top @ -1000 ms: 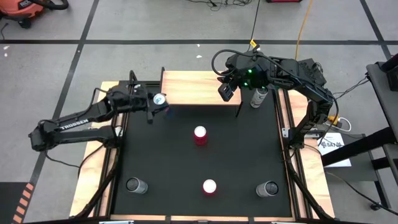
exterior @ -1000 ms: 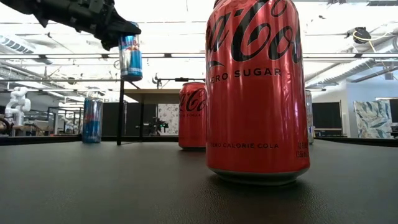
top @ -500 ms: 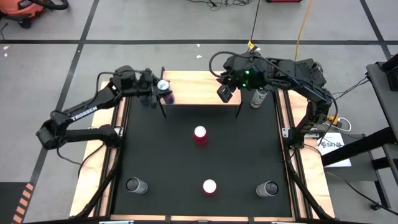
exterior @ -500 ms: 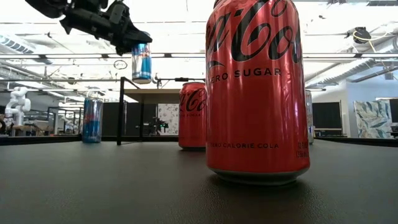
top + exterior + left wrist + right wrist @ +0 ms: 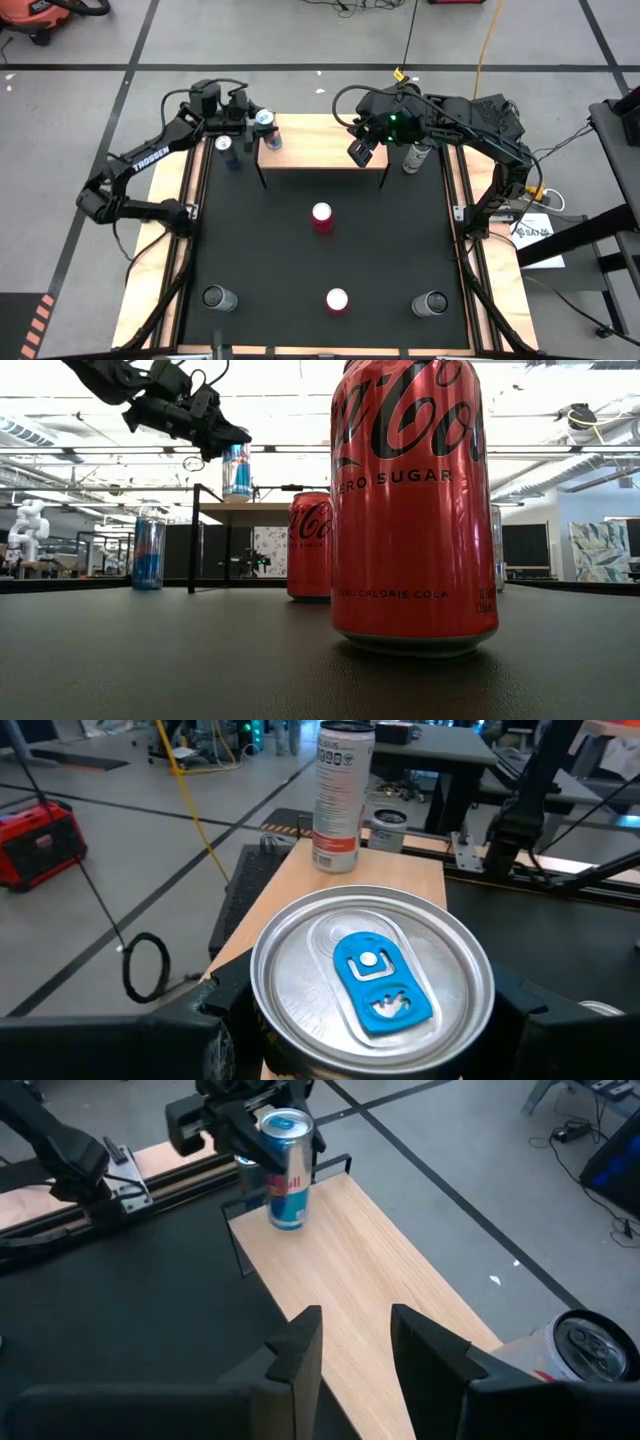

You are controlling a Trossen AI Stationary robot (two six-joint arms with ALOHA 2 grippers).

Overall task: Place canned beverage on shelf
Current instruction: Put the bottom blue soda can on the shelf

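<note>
Placement is the step in hand: the left claw (image 5: 256,127) holds a slim blue-and-silver can (image 5: 266,130) upright, gripped around its upper part, over the left end of the shelf (image 5: 320,150). In the right wrist view the can (image 5: 286,1170) stands close above, or perhaps already on, the light-wood board near that end; contact cannot be told from these views. In the low view it hangs well above the black bench (image 5: 300,650), at shelf height. By my reading the next move calls for settling the can flat on the board, clear of the edge, then opening the fingers and backing off without tipping it. The right claw (image 5: 362,148) waits over the shelf's other end with its fingers (image 5: 300,1345) narrowly parted and holding nothing. A tall white can (image 5: 414,155) stands just beside that end. Still on the bench are two red cola cans (image 5: 322,217) and two grey-topped cans (image 5: 217,297) near the front corners.
</note>
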